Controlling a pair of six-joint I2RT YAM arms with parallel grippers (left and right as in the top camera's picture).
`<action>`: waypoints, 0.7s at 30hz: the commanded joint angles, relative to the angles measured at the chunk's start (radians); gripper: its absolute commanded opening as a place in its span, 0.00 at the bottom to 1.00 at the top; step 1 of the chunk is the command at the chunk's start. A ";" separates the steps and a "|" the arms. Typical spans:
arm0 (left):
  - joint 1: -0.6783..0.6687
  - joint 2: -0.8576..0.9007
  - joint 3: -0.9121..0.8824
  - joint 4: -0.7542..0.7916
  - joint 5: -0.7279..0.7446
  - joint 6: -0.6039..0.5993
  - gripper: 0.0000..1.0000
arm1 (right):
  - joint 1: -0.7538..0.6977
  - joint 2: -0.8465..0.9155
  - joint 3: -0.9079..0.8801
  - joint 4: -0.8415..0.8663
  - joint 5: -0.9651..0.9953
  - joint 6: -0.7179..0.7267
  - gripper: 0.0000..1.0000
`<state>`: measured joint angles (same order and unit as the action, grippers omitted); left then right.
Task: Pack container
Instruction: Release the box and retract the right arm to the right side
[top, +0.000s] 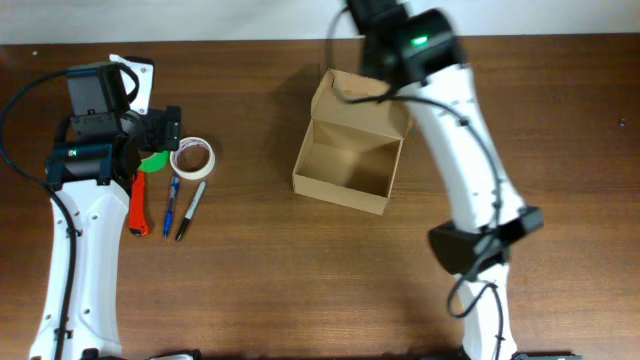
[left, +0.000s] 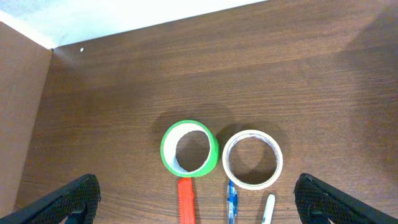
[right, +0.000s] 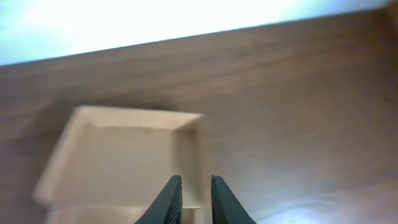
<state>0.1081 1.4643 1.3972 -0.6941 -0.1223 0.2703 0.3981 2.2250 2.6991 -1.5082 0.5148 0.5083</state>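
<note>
From overhead, the container (top: 345, 165) sat open at mid-table, its flap lid standing along the far edge, and I could see nothing inside it. My right arm (top: 470, 170) reached across it with the wrist over the flap's far right corner, so its fingers were hidden from that angle. On the left, the left gripper (top: 168, 128) hovered just beside a green tape roll (top: 155, 161) and a white tape roll (top: 192, 158). A red-handled tool (top: 135, 205), a blue pen (top: 169, 205) and a marker (top: 190, 210) lay in a row toward the near edge. In the left wrist view the jaws were spread wide and held nothing. Both rolls lay flat below, just beside each other, and the red tool's tip met the green roll. The right wrist view was blurred: the right gripper (right: 193, 196) had only a slim gap between its fingers, right over the box's edge. I could not tell whether it pinched cardboard or merely hung above it. My worries were these. If those fingers did have the flap, any pull could drag or tip so light a box, or fold the lid over the opening. On the left, jaws that wide could catch both rolls on the way down, or knock the white one away. A roll lying flat could slip free unless one finger went into its hole, and the green one could drag the red tool with it.
</note>
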 joint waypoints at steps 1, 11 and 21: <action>0.004 0.009 0.014 0.005 0.013 0.015 0.99 | -0.095 -0.156 -0.135 0.019 -0.047 -0.009 0.17; 0.004 0.010 0.014 0.005 0.013 0.015 0.99 | -0.235 -0.351 -0.732 -0.009 -0.181 -0.003 0.17; 0.004 0.010 0.014 0.005 0.013 0.015 1.00 | -0.229 -0.351 -1.132 0.319 -0.397 -0.061 0.06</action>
<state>0.1081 1.4643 1.3972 -0.6918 -0.1192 0.2703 0.1661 1.8847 1.6268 -1.2350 0.2234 0.4854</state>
